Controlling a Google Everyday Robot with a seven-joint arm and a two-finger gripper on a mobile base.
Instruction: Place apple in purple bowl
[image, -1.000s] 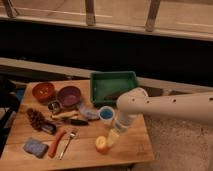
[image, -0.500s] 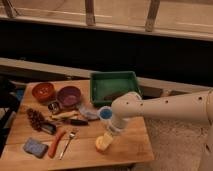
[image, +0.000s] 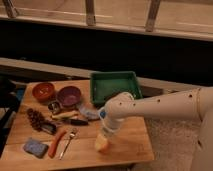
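Two bowls are sitting on the surface (image: 131, 144): one purple bowl (image: 69, 95) and one orange bowl (image: 44, 91). Also lying there are one green tray (image: 115, 87), one apple (image: 102, 145), one fork (image: 67, 142) and one sponge (image: 36, 148). One hand (image: 105, 134) is hanging just above the apple.

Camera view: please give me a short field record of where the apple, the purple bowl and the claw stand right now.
apple: small round yellow-orange apple, on the wooden table near its front edge
bowl: round shallow dull purple bowl, back left of the table, beside the orange-red bowl
claw: open claw, pointing down directly over the apple; contact cannot be told
task state: apple not yet in the purple bowl
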